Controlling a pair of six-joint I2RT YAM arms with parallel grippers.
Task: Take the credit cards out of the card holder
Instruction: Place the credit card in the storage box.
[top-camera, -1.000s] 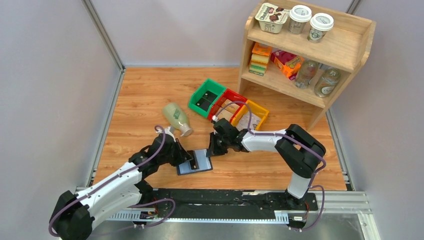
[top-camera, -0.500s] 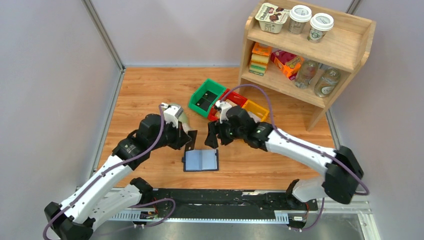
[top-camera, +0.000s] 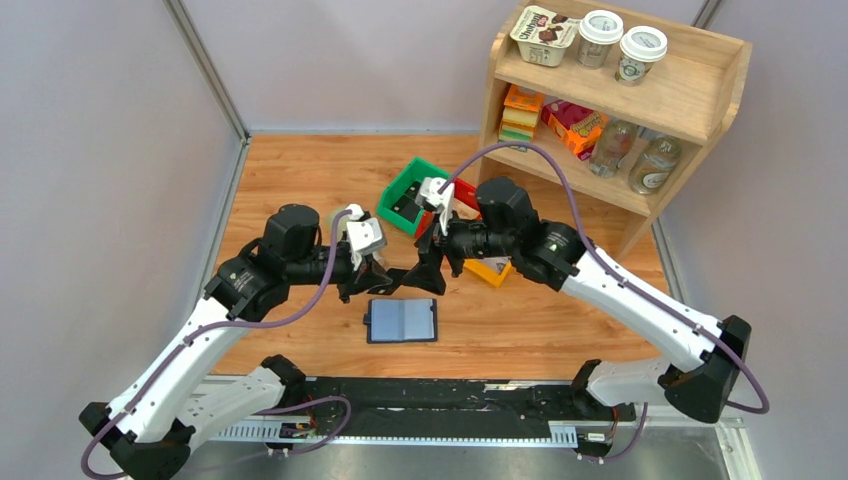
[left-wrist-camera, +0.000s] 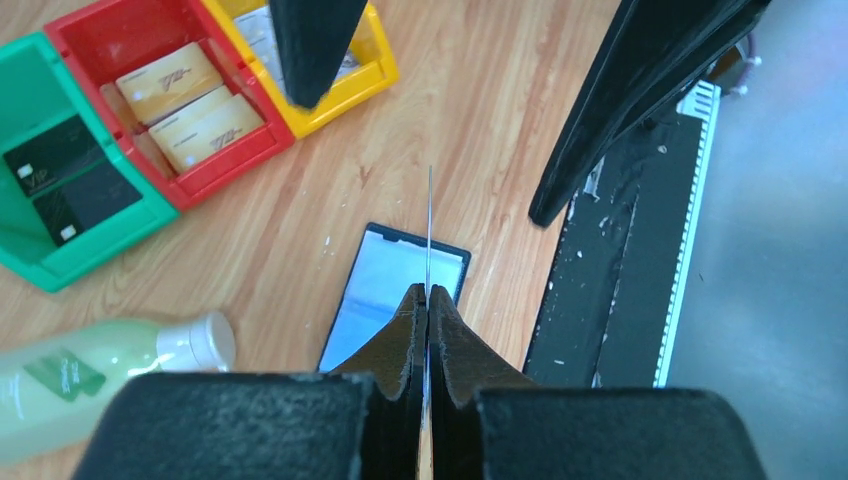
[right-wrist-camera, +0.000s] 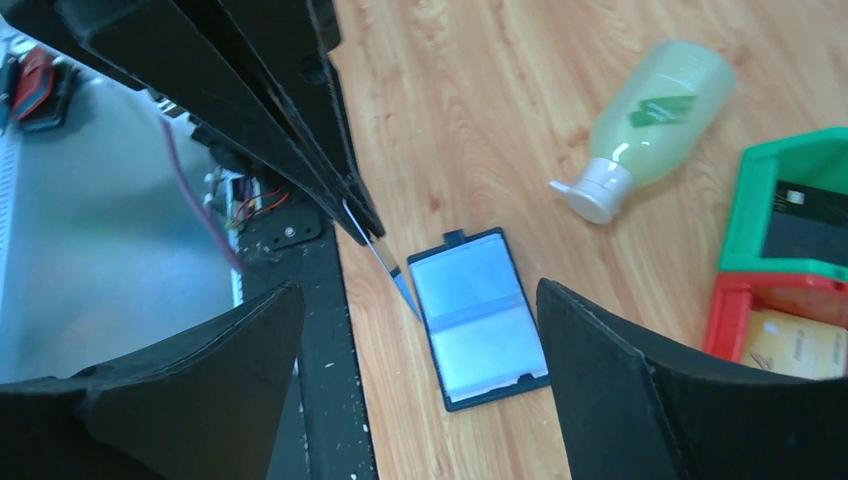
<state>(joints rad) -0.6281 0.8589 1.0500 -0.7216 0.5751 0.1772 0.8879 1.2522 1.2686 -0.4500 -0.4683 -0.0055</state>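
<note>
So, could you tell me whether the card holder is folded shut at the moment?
No, the card holder lies unfolded and flat, with its pale inside facing up.

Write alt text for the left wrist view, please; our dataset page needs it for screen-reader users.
The left gripper pinches a thin credit card, seen edge-on, over the open navy card holder lying on the wooden table. A green bin, red bin and yellow bin sit upper left, a pale green bottle lower left.
</note>
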